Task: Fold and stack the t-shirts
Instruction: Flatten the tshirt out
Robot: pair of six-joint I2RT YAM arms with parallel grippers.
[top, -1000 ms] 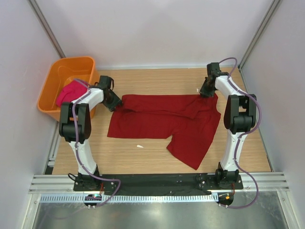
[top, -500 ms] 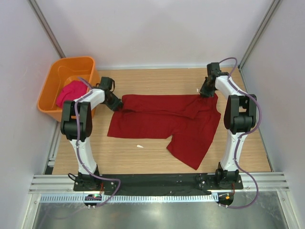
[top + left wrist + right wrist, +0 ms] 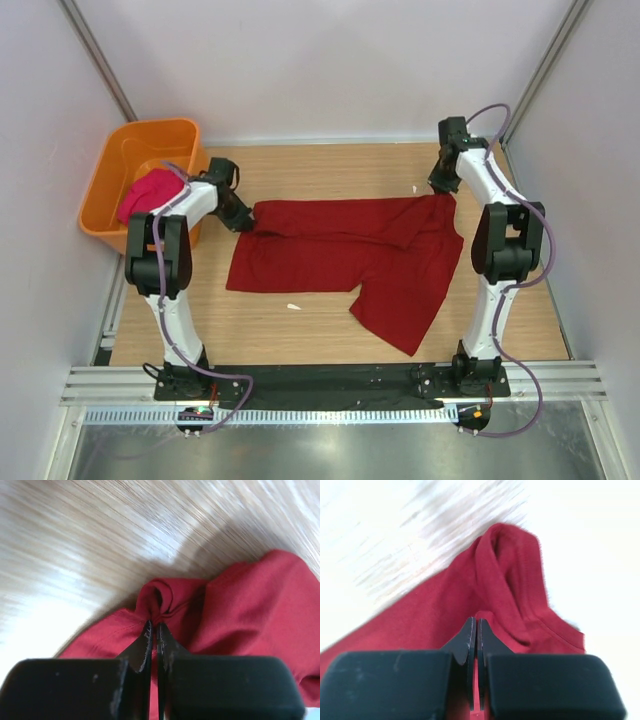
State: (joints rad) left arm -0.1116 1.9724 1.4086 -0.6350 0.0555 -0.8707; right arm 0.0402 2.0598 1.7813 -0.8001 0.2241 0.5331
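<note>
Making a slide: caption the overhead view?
Left gripper and right gripper pinch the far corners of a spread red t-shirt; a pink t-shirt sits in the orange tub.

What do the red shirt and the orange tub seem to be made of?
Red shirt: soft matte cloth, maybe cotton; it wrinkles and bunches limply. Tub: probably rigid plastic; smooth, even orange walls and a moulded rim.

Overhead from behind, wrists close (sharing shirt (image 3: 340,248))
</note>
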